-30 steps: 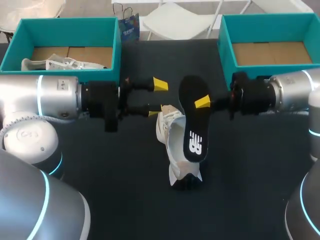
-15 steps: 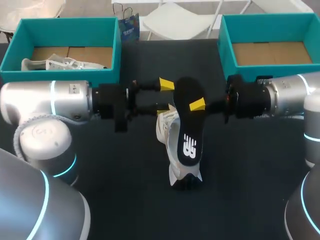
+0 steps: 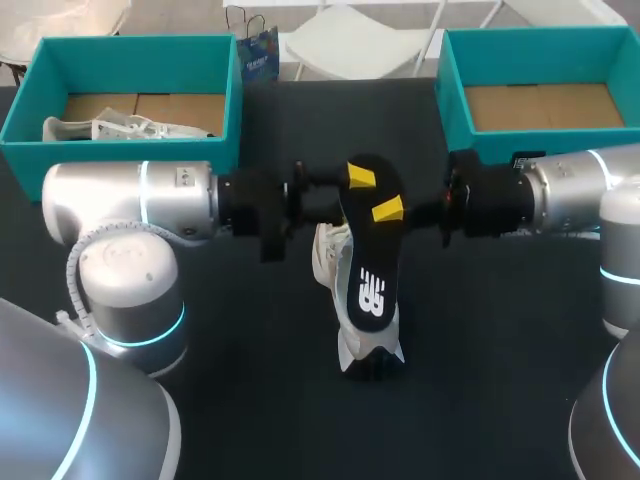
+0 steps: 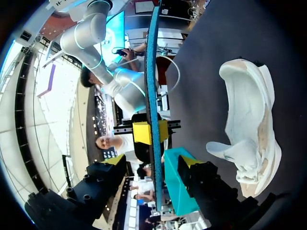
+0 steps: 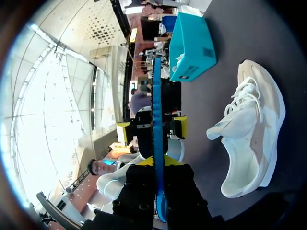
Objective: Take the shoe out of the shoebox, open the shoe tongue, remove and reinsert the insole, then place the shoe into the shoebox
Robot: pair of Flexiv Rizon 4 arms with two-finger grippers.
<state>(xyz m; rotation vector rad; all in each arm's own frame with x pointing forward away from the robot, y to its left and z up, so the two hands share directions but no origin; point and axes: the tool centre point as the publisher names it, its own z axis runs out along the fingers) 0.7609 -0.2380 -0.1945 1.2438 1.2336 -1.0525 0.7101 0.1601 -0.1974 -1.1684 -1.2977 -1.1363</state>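
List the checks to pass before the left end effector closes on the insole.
1. Right end effector shut on the insole: ok.
2. Left end effector open, one finger on each side of the insole, neither touching: ok.
3. Insole edge-on and centred between the left fingers: ok.
4. Shoe on the table under the insole, apart from both end effectors: ok.
5. Tongue pulled out of the shoe's opening: ok.

Bright, even light leaves only faint, soft shadows on the dark table.
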